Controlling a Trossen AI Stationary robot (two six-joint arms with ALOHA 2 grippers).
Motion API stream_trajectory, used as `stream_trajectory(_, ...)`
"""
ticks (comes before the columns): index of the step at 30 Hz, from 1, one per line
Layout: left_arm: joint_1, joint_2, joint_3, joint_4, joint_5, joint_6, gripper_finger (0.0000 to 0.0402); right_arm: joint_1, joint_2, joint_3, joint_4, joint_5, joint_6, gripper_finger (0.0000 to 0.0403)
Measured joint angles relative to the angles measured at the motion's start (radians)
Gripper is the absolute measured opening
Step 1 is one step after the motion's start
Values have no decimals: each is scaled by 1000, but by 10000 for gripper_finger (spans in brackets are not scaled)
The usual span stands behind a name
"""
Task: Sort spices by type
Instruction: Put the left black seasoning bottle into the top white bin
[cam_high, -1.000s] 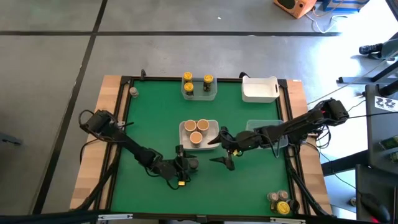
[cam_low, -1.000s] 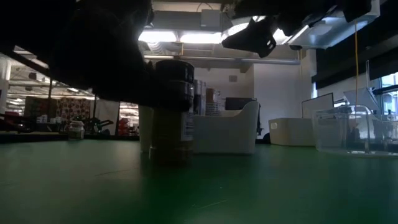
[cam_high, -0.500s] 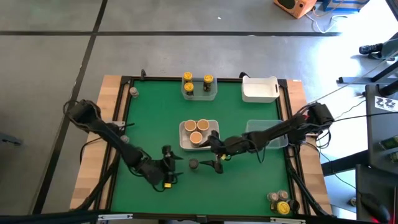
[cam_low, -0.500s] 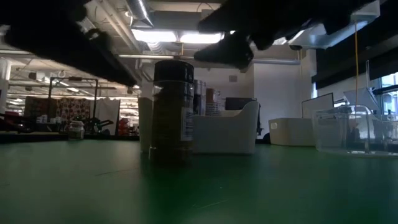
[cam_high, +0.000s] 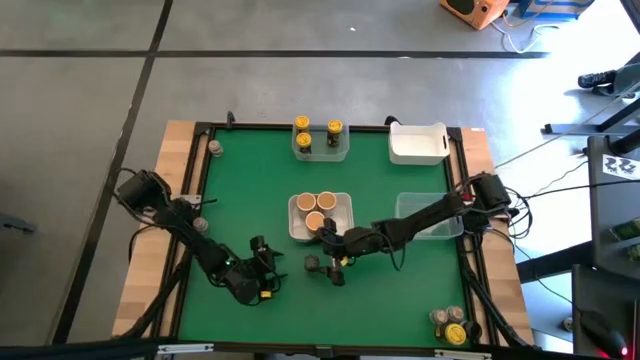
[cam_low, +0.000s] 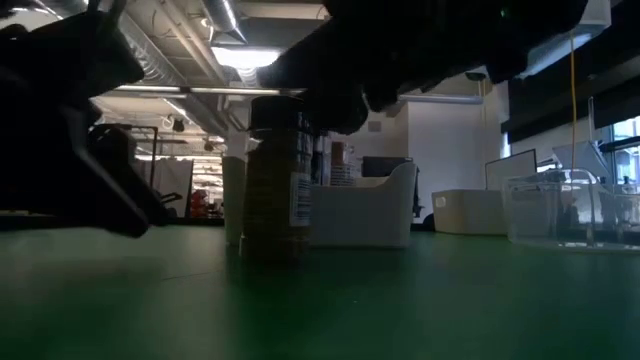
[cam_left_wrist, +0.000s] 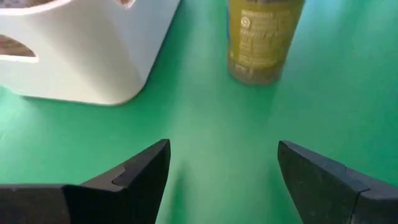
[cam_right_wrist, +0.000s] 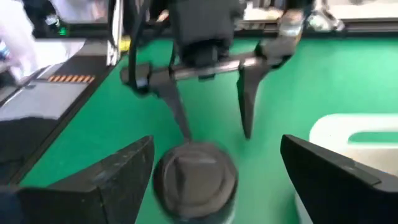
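Observation:
A spice jar with a dark grey cap (cam_high: 312, 263) stands upright on the green mat, alone; it also shows in the low view (cam_low: 275, 180) and the left wrist view (cam_left_wrist: 264, 40). My right gripper (cam_right_wrist: 216, 148) is open, just above the jar's cap (cam_right_wrist: 194, 177), with a finger on either side and a gap to each. In the high view my right gripper (cam_high: 332, 266) sits just right of the jar. My left gripper (cam_high: 264, 266) is open and stands off to the jar's left, pointing at it (cam_left_wrist: 224, 168).
A white tub (cam_high: 296, 226) with three tan-capped jars sits just beyond the jar. A clear tub (cam_high: 320, 152) with three yellow-capped jars and a white tub (cam_high: 417, 145) stand at the far edge. A clear tub (cam_high: 430, 215) is on the right, with more jars (cam_high: 450, 325) at the near right corner.
My left gripper has drawn back from the dark-capped jar toward the table's left edge, leaving the jar standing upright in place. My right gripper has moved toward the left and near edge, coming over the jar, fingers open.

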Motion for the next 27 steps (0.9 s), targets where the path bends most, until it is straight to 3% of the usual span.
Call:
stream_trajectory(17,0,5,1,27,-8,-9,280,8,84,-2,63,0,-5,340)
stream_trajectory(20,0,5,2,31,-9,-12,280,8,95,-2,105,-9,-5,308)
stream_trajectory(25,-2,5,2,34,-10,-20,280,12,88,-2,85,-1,-15,212)
stream_trajectory(27,-2,5,2,34,-10,-30,280,26,59,-3,63,10,-35,206)
